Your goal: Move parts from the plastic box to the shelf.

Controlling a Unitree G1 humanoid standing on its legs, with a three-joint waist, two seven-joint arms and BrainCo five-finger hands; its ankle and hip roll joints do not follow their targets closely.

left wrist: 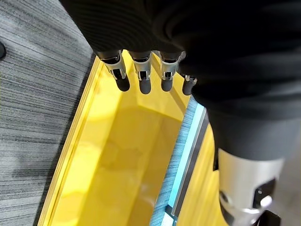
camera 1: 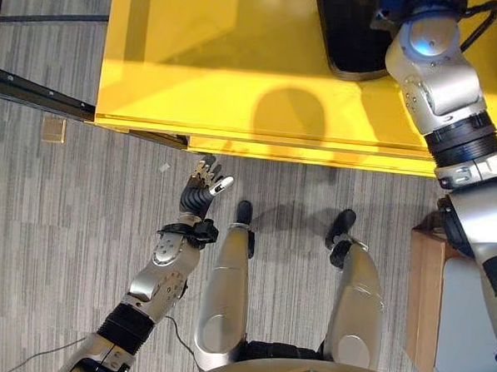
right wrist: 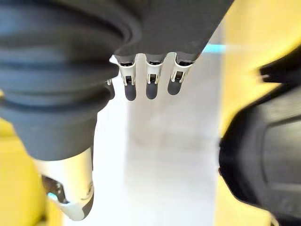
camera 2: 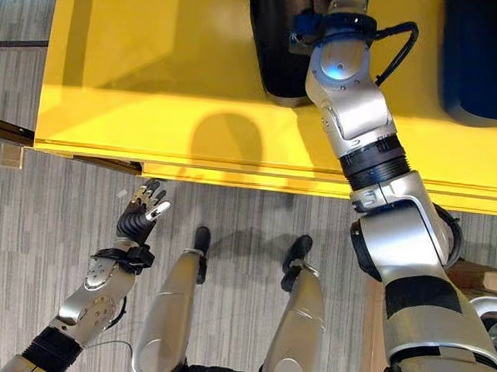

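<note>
A black moulded part [camera 2: 277, 46] lies at the far side of the yellow surface [camera 1: 196, 67]. My right arm reaches across that surface to it. In the right wrist view my right hand [right wrist: 151, 87] hovers beside the black part [right wrist: 258, 155], fingers relaxed and open, holding nothing, with a pale surface beyond. A dark blue plastic box [camera 2: 480, 61] stands at the far right of the yellow surface. My left hand [camera 1: 202, 188] hangs over the floor just in front of the yellow edge, its fingers [left wrist: 141, 75] loose and open, holding nothing.
A wooden box [camera 1: 426, 287] stands on the floor at my right. A small cardboard scrap [camera 1: 53, 129] lies on the grey floor at the left, near a dark rail [camera 1: 37, 92] running under the yellow surface.
</note>
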